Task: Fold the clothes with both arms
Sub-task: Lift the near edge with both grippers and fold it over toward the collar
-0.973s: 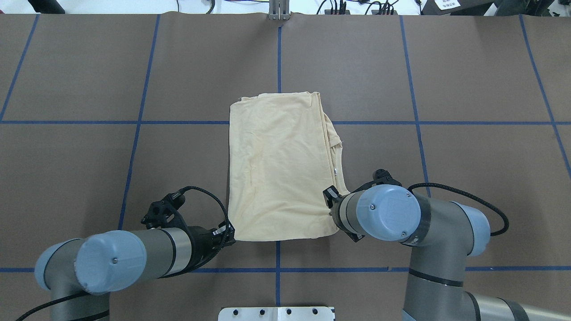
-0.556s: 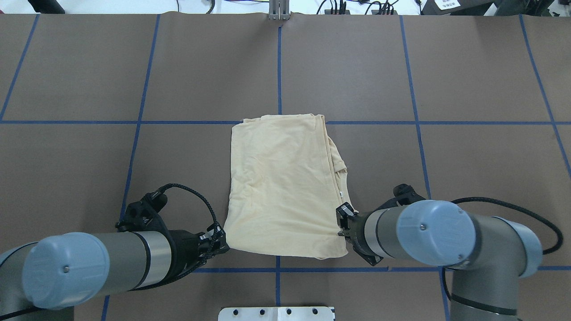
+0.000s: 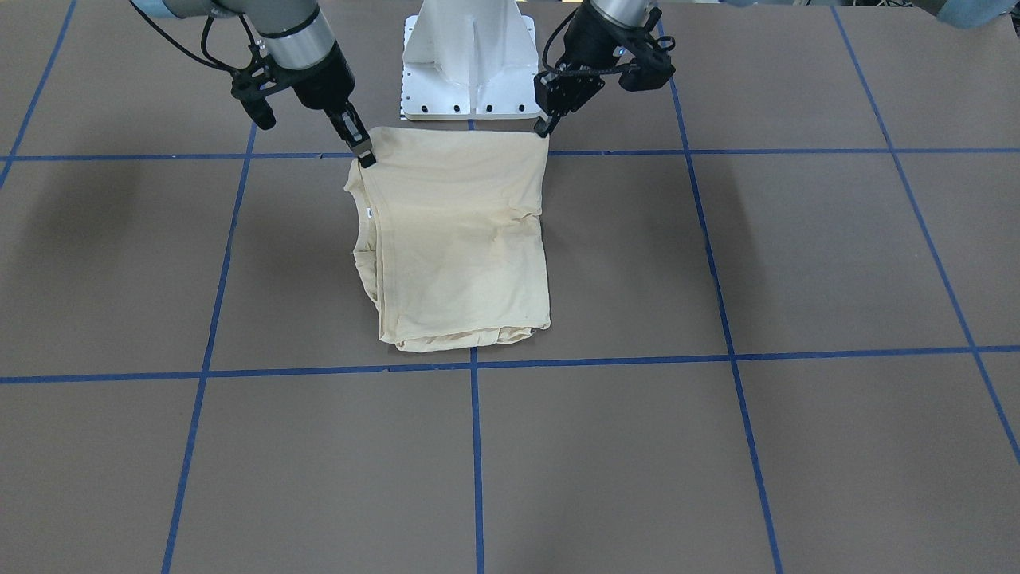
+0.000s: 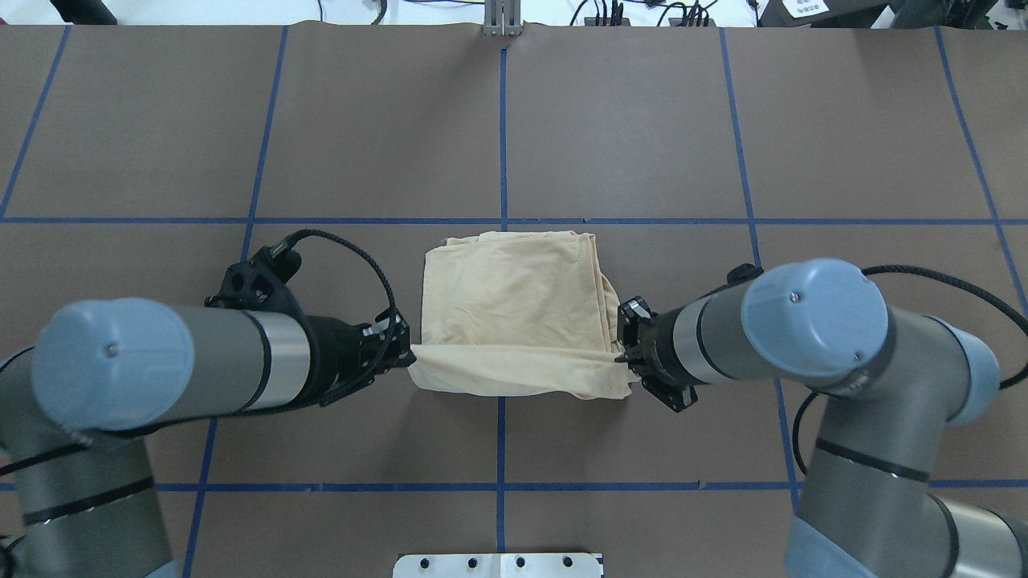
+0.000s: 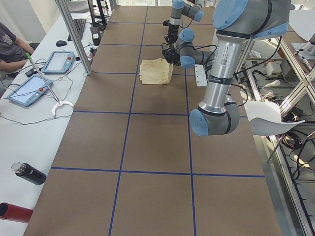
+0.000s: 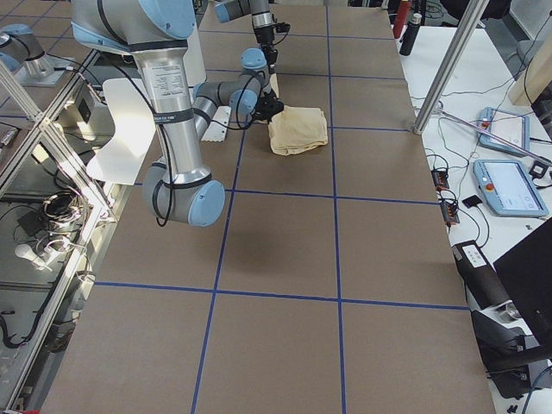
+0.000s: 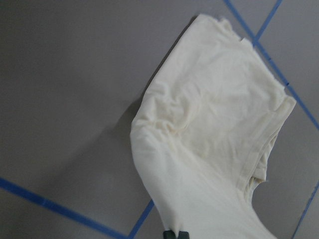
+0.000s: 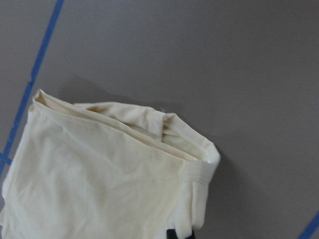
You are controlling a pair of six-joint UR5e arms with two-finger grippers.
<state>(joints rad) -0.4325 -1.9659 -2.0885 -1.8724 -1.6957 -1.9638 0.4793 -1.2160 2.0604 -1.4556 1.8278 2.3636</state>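
The cream-yellow T-shirt lies folded into a rectangle at the table's middle, with its print hidden. It also shows in the front view. A small white neck label shows on its collar side. My left gripper is shut on the shirt's near left corner. My right gripper is shut on the near right corner. The near edge is raised off the table and stretched between them. The left wrist view shows the shirt hanging from my fingers, and so does the right wrist view.
The white pedestal base stands just behind the shirt's held edge. Blue tape lines grid the brown table. A metal bracket sits at the far edge. A side bench holds tablets and a black bottle.
Both grippers dragged the shirt toward the robot, then lifted its near edge and carried it up. The arms now sit higher and closer to the camera.
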